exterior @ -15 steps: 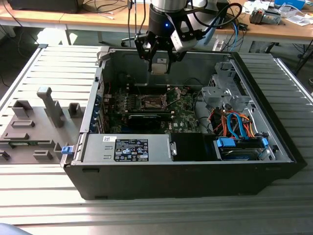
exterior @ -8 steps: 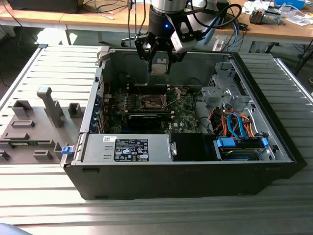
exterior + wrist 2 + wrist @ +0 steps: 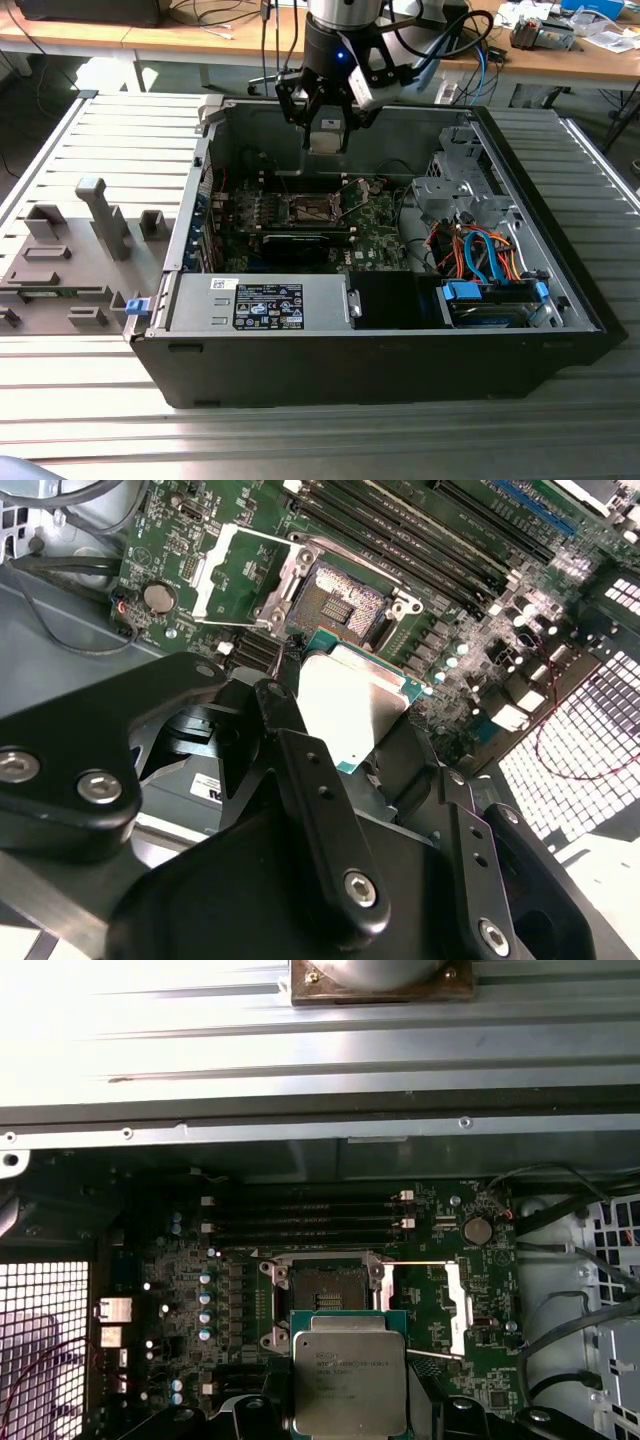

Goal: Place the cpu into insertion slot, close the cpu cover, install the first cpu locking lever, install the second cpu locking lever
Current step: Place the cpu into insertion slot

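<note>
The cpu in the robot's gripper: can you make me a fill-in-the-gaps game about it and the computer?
1. The gripper is ___ on the cpu, so the chip cannot drop.
2. The insertion slot has no chip in it, so it is ___.
3. The cpu cover is swung away from the slot, so it is ___.

Missing words: shut; empty; open.

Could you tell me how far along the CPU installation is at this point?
Nothing is seated yet. The insertion slot is empty, its contact field bare, and the cpu cover lies swung open beside it. In hand: the gripper holds the cpu clear of the slot. Left: seating the cpu, closing the cover and latching both locking levers.
</note>
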Robot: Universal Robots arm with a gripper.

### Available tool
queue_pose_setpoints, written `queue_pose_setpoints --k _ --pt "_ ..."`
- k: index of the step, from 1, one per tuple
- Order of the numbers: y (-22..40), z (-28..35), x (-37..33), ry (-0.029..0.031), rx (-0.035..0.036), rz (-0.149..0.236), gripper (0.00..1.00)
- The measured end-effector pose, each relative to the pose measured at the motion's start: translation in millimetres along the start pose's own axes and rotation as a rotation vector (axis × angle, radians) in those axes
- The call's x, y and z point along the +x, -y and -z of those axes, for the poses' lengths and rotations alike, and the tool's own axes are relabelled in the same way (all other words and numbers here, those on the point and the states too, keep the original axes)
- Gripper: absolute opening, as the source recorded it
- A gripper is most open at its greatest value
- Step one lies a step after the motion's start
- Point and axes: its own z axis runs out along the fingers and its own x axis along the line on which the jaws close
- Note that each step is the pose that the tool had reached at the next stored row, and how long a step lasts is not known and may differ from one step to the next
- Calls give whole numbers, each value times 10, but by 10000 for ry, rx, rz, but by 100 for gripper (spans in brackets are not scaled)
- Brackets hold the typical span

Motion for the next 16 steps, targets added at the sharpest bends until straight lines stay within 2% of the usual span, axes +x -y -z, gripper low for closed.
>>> queue_pose_setpoints --k 16 --pt "6 -40 -1 0 -1 0 54"
